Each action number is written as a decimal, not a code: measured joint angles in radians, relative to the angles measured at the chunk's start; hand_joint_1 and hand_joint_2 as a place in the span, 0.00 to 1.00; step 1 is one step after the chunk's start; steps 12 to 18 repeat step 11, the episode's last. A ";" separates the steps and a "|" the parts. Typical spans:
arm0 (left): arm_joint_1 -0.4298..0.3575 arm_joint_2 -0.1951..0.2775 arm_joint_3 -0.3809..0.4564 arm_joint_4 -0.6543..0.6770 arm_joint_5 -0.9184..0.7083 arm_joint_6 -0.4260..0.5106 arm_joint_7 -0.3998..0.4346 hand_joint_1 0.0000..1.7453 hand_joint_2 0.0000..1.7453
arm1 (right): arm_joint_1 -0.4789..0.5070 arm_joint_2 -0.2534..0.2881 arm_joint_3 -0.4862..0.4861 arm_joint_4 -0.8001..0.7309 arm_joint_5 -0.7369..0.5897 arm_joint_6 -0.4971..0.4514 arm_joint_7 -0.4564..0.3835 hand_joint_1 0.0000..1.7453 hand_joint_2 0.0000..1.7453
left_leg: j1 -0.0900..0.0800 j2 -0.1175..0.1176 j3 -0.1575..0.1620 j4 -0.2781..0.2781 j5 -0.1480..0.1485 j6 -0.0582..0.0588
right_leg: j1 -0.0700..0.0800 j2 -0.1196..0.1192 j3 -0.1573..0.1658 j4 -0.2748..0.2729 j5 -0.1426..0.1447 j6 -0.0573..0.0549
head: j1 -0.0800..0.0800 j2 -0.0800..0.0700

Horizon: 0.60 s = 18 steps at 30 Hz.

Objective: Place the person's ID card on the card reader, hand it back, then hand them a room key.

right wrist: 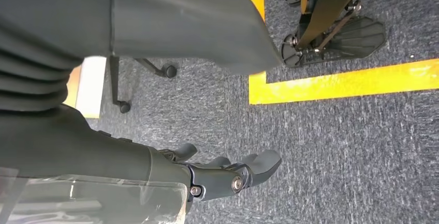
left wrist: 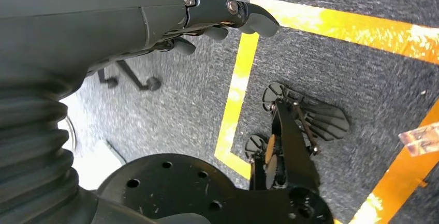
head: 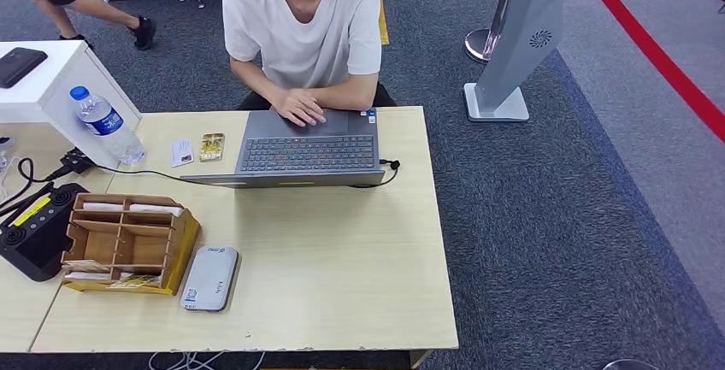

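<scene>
A light wooden table fills the lower left of the head view, and a person in a white T-shirt sits at its far edge with a hand resting on a grey laptop. At the table's left end stands a wooden organizer with cards in its slots, a black device touching its left side. A grey card reader lies flat just right of the organizer, near the front edge, with nothing on it. A water bottle stands at the far left by a white box. 2 small cards lie between the bottle and the laptop: a white card and a yellow patterned card; which is the ID card cannot be told. The left hand hangs over grey carpet, fingers loosely apart, holding nothing. The right hand hangs likewise, fingers slightly spread and empty.
</scene>
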 joint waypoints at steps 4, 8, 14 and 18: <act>0.018 0.007 -0.109 -0.015 0.046 -0.014 -0.003 0.00 1.00 | 0.016 -0.011 0.064 -0.015 -0.074 0.011 0.000 0.00 0.00 | 0.000 0.000 0.000 0.000 0.000 0.000 | 0.000 0.000 0.000 0.000 0.000 0.000 | 0.000 0.000; 0.037 0.014 -0.220 -0.030 0.094 -0.030 -0.008 0.00 1.00 | 0.033 -0.023 0.130 -0.030 -0.148 0.023 0.000 0.00 0.00 | 0.000 0.000 0.000 0.000 0.000 0.000 | 0.000 0.000 0.000 0.000 0.000 0.000 | 0.000 0.000; 0.048 0.018 -0.288 -0.039 0.122 -0.039 -0.012 0.00 1.00 | 0.043 -0.029 0.169 -0.040 -0.195 0.030 0.000 0.00 0.00 | 0.000 0.000 0.000 0.000 0.000 0.000 | 0.000 0.000 0.000 0.000 0.000 0.000 | 0.000 0.000; 0.048 0.018 -0.288 -0.039 0.122 -0.039 -0.012 0.00 1.00 | 0.043 -0.029 0.169 -0.040 -0.195 0.030 0.000 0.00 0.00 | 0.000 0.000 0.000 0.000 0.000 0.000 | 0.000 0.000 0.000 0.000 0.000 0.000 | 0.000 0.000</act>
